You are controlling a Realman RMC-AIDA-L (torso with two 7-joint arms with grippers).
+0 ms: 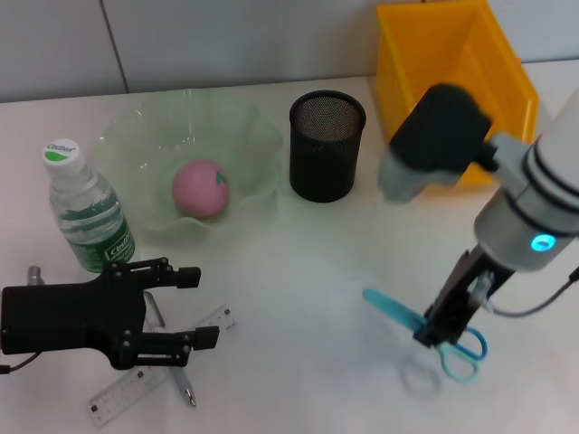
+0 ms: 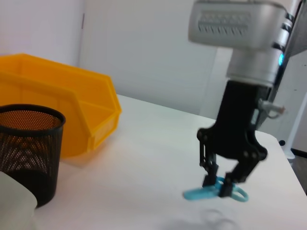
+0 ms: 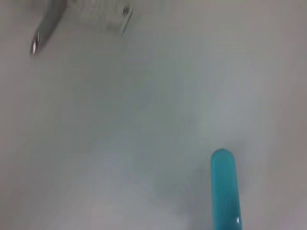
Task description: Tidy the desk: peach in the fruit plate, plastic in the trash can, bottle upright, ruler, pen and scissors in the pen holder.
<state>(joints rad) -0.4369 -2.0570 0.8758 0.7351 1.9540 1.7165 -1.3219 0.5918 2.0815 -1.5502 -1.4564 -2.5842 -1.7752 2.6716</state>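
Observation:
My right gripper [image 1: 432, 333] [image 2: 217, 185] is shut on the teal scissors [image 1: 409, 318] [image 2: 201, 193] near their pivot, low over the table at the front right. A faint ring of shadow lies under the handles. The scissors' blade tip [image 3: 224, 191] shows in the right wrist view. At the front left, my left gripper [image 1: 194, 307] stands open above the clear ruler [image 1: 136, 391] and the pen [image 1: 186, 391]. The peach [image 1: 201, 188] lies in the green fruit plate [image 1: 258, 145]. The bottle [image 1: 83, 210] stands upright. The black mesh pen holder [image 1: 327, 145] [image 2: 24, 148] looks empty. Plastic is in view.
The yellow trash can [image 1: 452, 72] [image 2: 57, 105] stands at the back right, just beyond the pen holder. A wall closes off the table's far edge.

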